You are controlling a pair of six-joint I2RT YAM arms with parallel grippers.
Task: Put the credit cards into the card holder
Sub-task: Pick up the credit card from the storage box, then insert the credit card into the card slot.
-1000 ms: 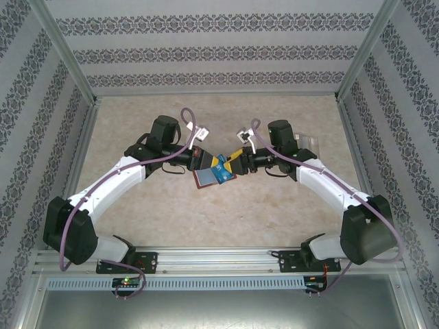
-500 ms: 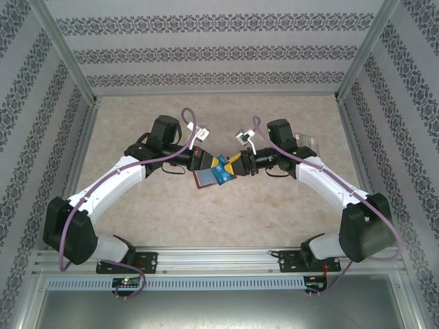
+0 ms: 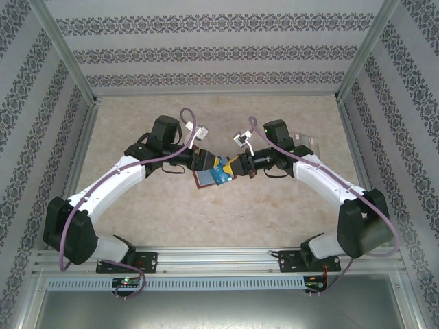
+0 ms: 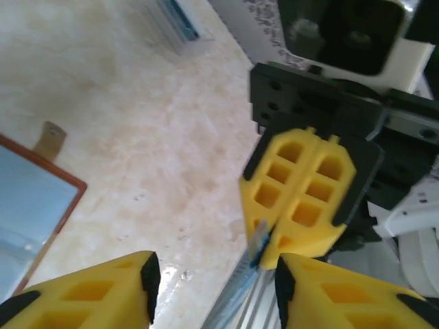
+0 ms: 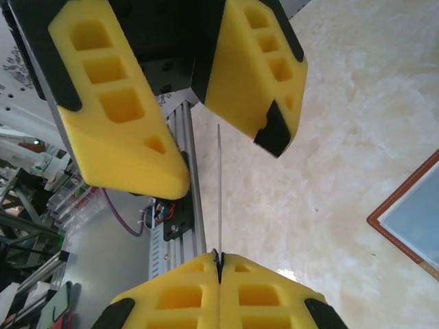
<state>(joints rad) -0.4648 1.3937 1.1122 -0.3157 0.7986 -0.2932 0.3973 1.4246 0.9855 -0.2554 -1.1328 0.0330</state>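
Note:
A blue-teal credit card (image 3: 221, 175) hangs above the table between the two grippers. My right gripper (image 5: 219, 260) is shut on its edge, and the card (image 5: 219, 192) runs edge-on up from the pads. My left gripper (image 4: 216, 284) is open, its fingers (image 5: 116, 116) standing either side of the card (image 4: 257, 250) without pressing it. The card holder (image 3: 203, 179), reddish-brown with grey-blue lining, lies open on the table just below the grippers. It also appears at the left edge of the left wrist view (image 4: 34, 205) and the right edge of the right wrist view (image 5: 411, 219).
A clear plastic case (image 3: 312, 144) lies at the back right of the table, behind the right arm, and at the top of the left wrist view (image 4: 175, 27). Patterned walls close in the table on three sides. The metal rail (image 3: 219, 260) runs along the near edge.
My right gripper has closed on the card and shifted slightly left. My left gripper, shut on the card before, has opened. The card holder has not moved.

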